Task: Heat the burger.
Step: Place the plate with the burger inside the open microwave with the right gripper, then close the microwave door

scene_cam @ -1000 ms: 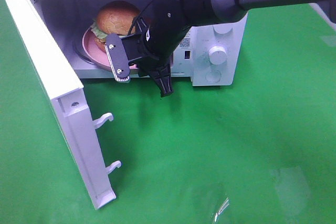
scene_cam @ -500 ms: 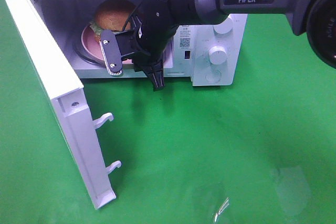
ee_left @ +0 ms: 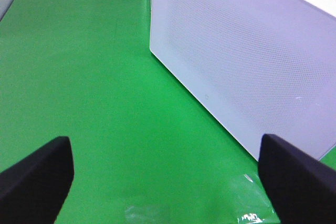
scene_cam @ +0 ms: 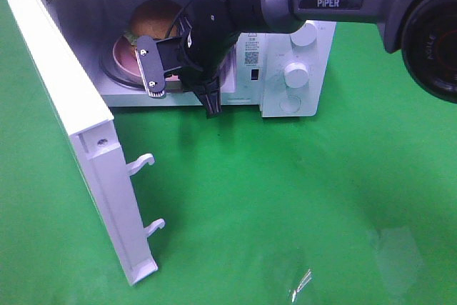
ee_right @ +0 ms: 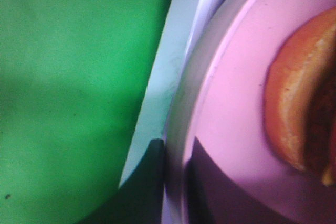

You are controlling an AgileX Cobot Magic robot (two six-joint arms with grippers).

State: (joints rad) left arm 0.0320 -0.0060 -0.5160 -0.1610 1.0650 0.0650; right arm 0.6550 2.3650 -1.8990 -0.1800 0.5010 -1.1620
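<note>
Burger [scene_cam: 152, 18] sits on pink plate [scene_cam: 120, 58] inside microwave [scene_cam: 308, 55], door [scene_cam: 68, 116] swung wide. My right gripper [scene_cam: 183, 103] is at the oven mouth, just by the plate rim, jaws nearly closed, holding nothing. My left gripper [ee_left: 164, 150] hangs over green cloth [ee_left: 79, 77] near the door, jaws wide apart, empty.

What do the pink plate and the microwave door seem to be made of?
The pink plate looks like smooth plastic or glazed ceramic: even colour, soft sheen. The microwave door looks like matte white plastic, its face covered with a fine dotted pattern.
</note>
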